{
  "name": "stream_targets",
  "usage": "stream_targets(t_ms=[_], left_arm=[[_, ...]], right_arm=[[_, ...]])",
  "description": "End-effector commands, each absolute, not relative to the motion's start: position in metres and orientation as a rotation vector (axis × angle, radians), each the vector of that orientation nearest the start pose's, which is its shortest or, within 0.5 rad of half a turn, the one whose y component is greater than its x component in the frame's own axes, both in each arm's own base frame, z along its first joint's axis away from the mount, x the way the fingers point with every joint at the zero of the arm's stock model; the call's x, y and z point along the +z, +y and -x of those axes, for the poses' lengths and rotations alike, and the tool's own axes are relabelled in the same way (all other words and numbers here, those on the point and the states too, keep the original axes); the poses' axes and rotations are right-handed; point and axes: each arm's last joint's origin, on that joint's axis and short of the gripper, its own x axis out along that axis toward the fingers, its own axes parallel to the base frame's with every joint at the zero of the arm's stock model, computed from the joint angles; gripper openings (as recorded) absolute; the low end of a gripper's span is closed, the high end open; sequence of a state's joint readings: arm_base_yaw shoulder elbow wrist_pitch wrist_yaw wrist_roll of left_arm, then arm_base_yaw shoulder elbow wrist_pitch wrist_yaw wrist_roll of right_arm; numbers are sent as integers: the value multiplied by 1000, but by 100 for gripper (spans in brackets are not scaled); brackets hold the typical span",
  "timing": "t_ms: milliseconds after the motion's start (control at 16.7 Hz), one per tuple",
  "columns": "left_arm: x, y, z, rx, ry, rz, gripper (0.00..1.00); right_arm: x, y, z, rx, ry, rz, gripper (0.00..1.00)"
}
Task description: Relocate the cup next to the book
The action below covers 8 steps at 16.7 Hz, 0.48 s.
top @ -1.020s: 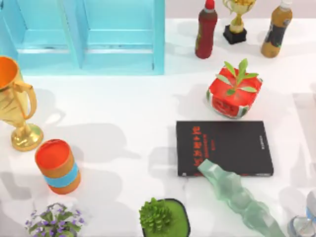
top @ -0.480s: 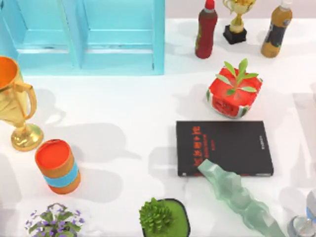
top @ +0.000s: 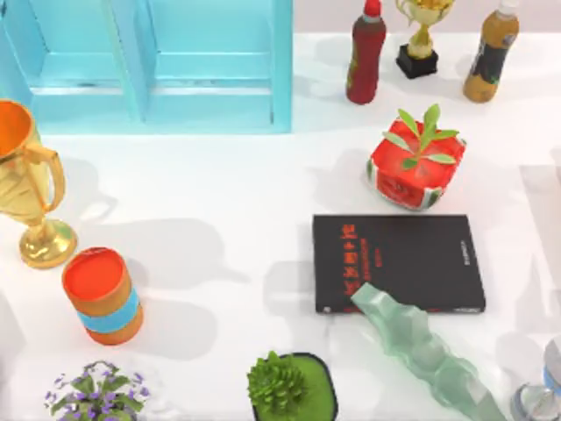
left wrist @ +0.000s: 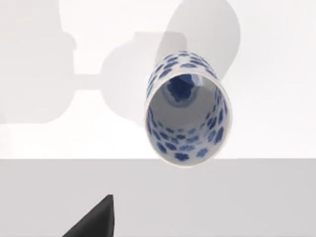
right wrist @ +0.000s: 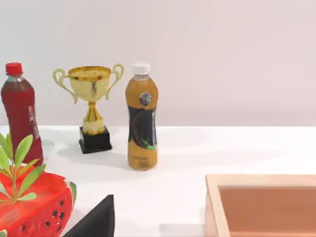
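Cup-wise, the small white porcelain cup with blue blotches (left wrist: pixel 186 109) is seen upright below the left end effector (left wrist: pixel 94 219), mouth facing up. Whether that end effector is open can't be told. The flat black book with red lettering (top: pixel 397 262) is found toward the bench's right.

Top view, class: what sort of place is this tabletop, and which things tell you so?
Probably a rendered test table cluttered with unrelated props, not a real room: a gold trophy, a black book, a red sauce bottle and a turquoise cabinet.

White cup (left wrist: pixel 186 108), blue floral pattern

A dark finger tip (left wrist: pixel 96 219) (left end effector's) shows in the left wrist view.
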<state>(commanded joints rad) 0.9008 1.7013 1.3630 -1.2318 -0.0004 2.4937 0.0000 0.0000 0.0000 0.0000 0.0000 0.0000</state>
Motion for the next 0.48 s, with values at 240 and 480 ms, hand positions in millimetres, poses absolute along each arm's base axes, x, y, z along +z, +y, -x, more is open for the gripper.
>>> stream_targets(t_ms=[240,480], left_arm=[[237,245,-192,-1224,1200,-1228,100],[207,248,-194,-1225,1200,-1222,100]], right_arm=[[160,-1,-106,0,0,0,100],[160,-1,-106,0,0,0,100]])
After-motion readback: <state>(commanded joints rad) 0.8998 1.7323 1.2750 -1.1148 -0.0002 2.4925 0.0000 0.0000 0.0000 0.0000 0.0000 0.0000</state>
